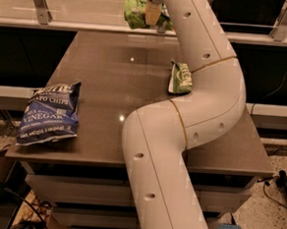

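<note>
The end effector [152, 12] sits at the far edge of the table [106, 79], letting go of a crumpled green bag [134, 14], which hangs at its left side. On the brown table lie a blue chip bag [49, 114] near the left edge and a small green packet [180, 78] beside the white arm [203, 106]. A pale ledge [66, 26] runs behind.

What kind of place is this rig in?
Probably an office snack area: a brown table, a blue chip bag and a green packet on it, a glass railing behind. The gripper is at the far edge, by a green bag.
</note>
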`<control>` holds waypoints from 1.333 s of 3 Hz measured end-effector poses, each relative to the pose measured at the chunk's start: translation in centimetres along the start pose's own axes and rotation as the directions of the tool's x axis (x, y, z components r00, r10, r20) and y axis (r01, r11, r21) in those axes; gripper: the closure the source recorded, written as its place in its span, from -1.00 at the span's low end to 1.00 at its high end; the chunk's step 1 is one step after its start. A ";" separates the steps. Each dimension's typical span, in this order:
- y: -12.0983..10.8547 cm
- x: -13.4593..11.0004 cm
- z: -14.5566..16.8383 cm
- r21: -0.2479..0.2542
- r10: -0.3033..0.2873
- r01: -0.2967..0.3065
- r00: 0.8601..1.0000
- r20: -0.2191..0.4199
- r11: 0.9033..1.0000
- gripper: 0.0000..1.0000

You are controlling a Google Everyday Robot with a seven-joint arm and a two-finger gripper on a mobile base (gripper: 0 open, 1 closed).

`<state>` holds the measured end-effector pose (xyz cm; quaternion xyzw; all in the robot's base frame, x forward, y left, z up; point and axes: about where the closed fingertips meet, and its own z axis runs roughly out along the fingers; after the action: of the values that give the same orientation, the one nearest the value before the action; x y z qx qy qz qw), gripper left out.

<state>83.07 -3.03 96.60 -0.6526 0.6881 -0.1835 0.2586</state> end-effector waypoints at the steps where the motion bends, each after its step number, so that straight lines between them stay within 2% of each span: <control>1: -0.2 -0.2 0.4 0.008 0.000 0.000 1.000 0.005 1.000 -0.74; 2: -0.4 -0.4 0.9 0.014 -0.001 0.001 1.000 0.009 1.000 -1.00; 3: -0.7 -0.7 0.7 0.040 0.000 0.000 1.000 0.011 0.999 -1.00; 4: -0.7 -0.7 0.7 0.040 0.000 0.000 1.000 0.011 0.999 -1.00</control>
<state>84.10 -2.38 96.52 -0.6484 0.6828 -0.1936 0.2756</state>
